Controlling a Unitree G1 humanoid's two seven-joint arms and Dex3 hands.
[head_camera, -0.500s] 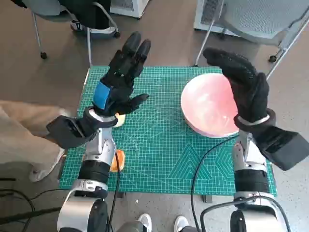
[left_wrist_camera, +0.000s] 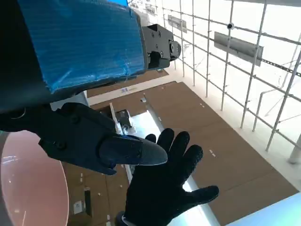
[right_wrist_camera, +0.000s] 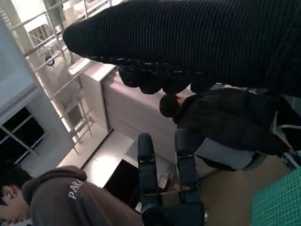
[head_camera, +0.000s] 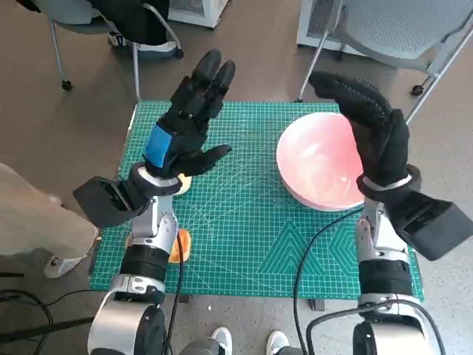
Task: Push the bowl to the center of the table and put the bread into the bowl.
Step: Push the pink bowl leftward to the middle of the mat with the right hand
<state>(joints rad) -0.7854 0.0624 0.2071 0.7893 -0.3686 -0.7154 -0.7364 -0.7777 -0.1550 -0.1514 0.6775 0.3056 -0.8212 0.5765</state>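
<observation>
Head view. The left robot hand point(head_camera: 181, 137), blue tape on its back, is raised over the upper left of the green mat point(head_camera: 244, 222) with fingers spread and nothing in them. The right robot hand point(head_camera: 373, 133), gloved, is likewise held up with fingers apart and empty, standing at the right side of the pink bowl point(head_camera: 318, 166). That placement looks suited to a sideways push, since the bowl sits right of centre on the counter point(head_camera: 222, 285) and has yet to reach the middle. The bowl holds nothing. The bread point(head_camera: 179, 244) lies at the lower left of the mat, largely hidden behind the left forearm; a pale scrap point(head_camera: 182, 183) just under the left wrist cannot be identified.

Left wrist view. The taped back fills the upper left; the black fingers point(left_wrist_camera: 117, 148) extend freely. The gloved right robot hand point(left_wrist_camera: 164, 188) shows at lower centre, fingers fanned. The bowl's pink rim point(left_wrist_camera: 28, 188) curves in at the lower left, empty.

Right wrist view. The glove point(right_wrist_camera: 188, 42) bands the top; the left robot hand's fingers point(right_wrist_camera: 146, 162) point upward at lower centre. Two people point(right_wrist_camera: 221, 122) are nearby.
</observation>
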